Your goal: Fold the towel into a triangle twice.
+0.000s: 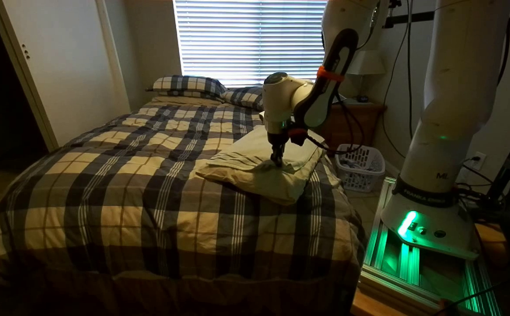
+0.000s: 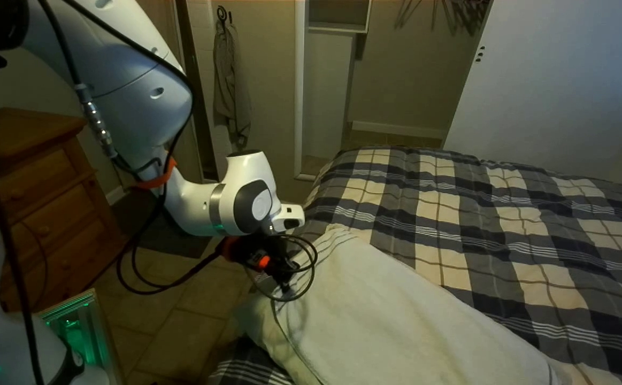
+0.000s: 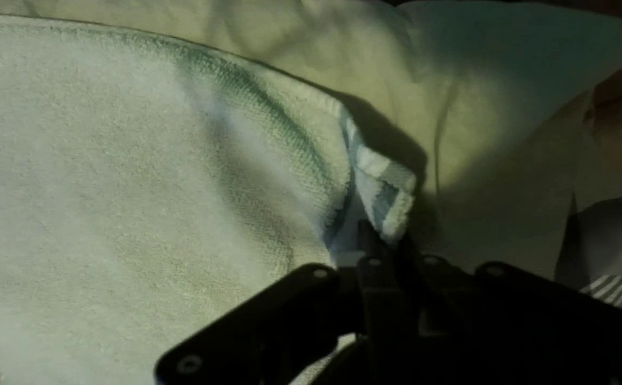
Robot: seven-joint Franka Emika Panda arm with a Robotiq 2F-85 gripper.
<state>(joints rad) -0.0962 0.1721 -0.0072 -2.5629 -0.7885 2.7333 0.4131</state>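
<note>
The dark pincer (image 3: pixel 388 245) sits nearest, across the bottom of the wrist view, its jaws together and clamped on a corner of the towel (image 3: pixel 129 187). The corner bunches at that grip, where bluish stripes show; the rest, pale and fuzzy, spreads away on one side, with soft ridges leading to the pinch. In both exterior views the towel lies on a cream pillow (image 3: pixel 492 123), whose surface shows past the towel's edge, and the pillow rests on the bed (image 1: pixel 162 171), near the side by the robot's base (image 1: pixel 447 219). The arm (image 1: pixel 276 98) reaches over it, the pincer pointing down. Plaid pillows (image 1: pixel 189 85) lie at the head of the bed, below bright blinds (image 1: pixel 255 39). A white basket (image 1: pixel 360 175) stands just beside the bed, with a lamp (image 1: pixel 366 63) farther back. In an exterior view a grey cloth (image 2: pixel 227 80) hangs from a hook (image 2: pixel 222 15), while a wooden dresser (image 2: pixel 70 203) shows behind the arm.
</note>
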